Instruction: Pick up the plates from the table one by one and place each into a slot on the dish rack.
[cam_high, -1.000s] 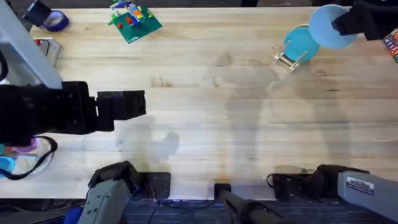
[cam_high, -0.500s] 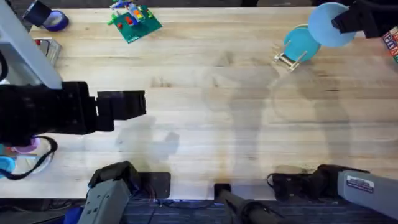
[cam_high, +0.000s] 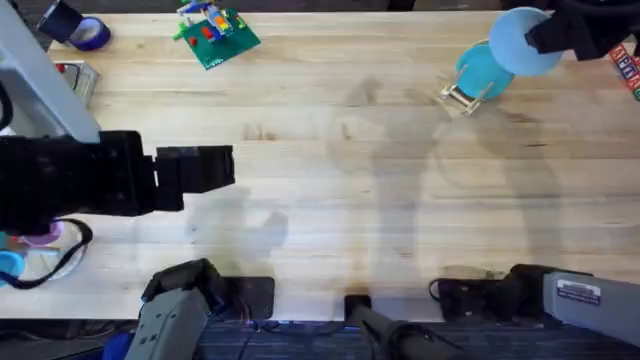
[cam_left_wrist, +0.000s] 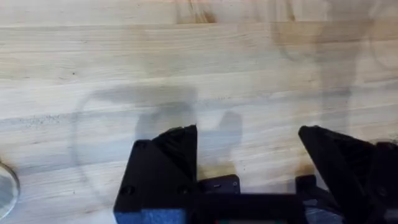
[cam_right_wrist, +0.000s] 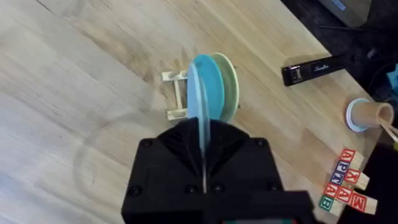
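Your right gripper (cam_right_wrist: 203, 180): fingers clamped on the edge of the pale sky-blue plate (cam_high: 522, 42), held on edge in the air just above the dish rack (cam_high: 462, 93) at the table's (cam_high: 340, 180) far right corner. Rack contents: teal plate (cam_right_wrist: 210, 81) standing upright in a slot, cream plate (cam_right_wrist: 229, 84) close behind it. Your left gripper (cam_left_wrist: 249, 155): fingers apart, nothing between them, hovering over bare wood at the left side. Nearby on your right: black stapler (cam_right_wrist: 314, 67), paper cup (cam_right_wrist: 368, 116), letter blocks (cam_right_wrist: 347, 180).
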